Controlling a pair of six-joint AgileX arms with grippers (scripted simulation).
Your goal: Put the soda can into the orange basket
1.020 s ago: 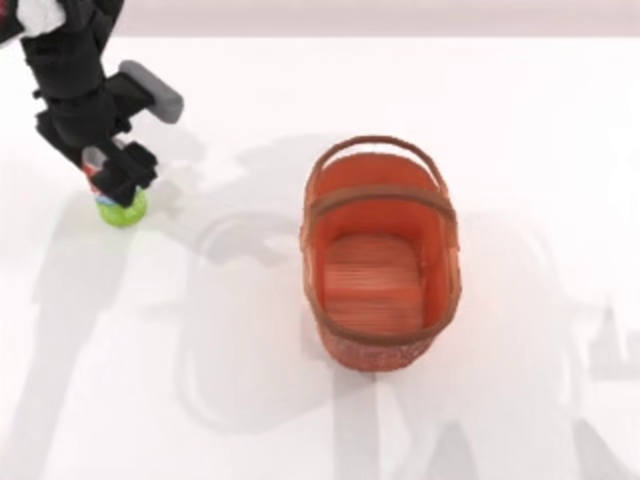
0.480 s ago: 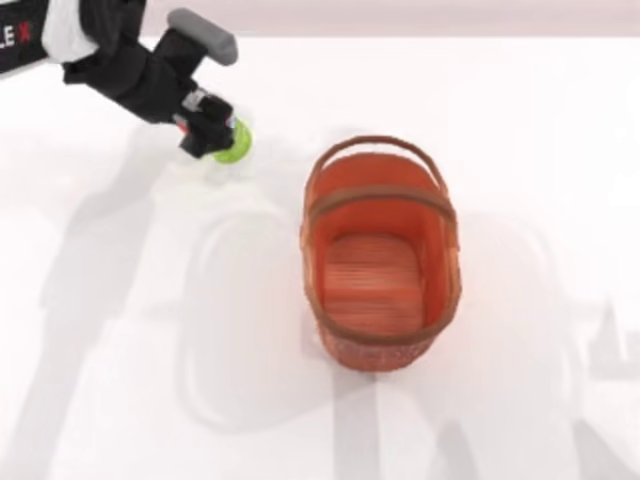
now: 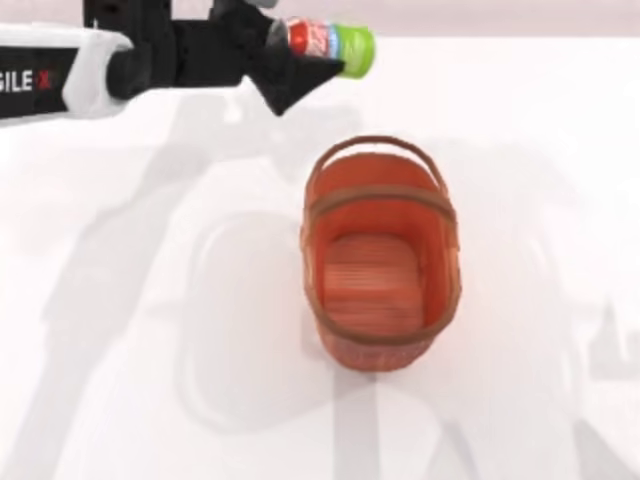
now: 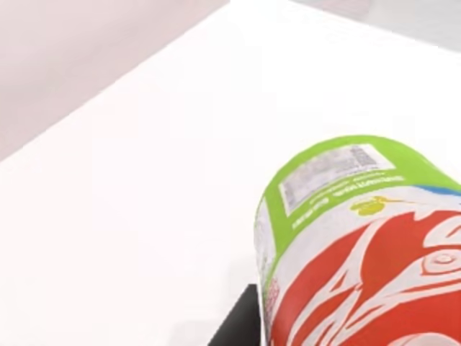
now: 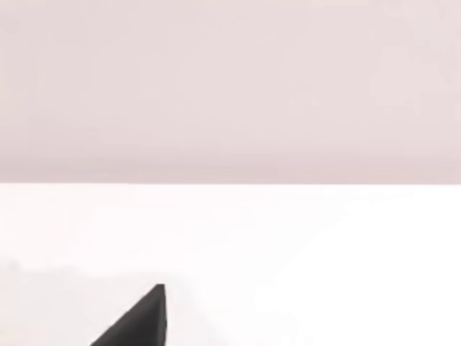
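Above the table's far edge, the soda can [image 3: 328,42] pinched sideways in the left tool [image 3: 292,72], green base toward the right.

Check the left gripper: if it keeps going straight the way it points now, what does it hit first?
Likely nothing. In the top view the left gripper holds the soda can pointing toward the table's right along its far edge. The orange basket lies nearer the camera, off that line. Height is unclear.

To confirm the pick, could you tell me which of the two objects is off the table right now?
The soda can, held sideways in the left tool; the orange basket rests on the table.
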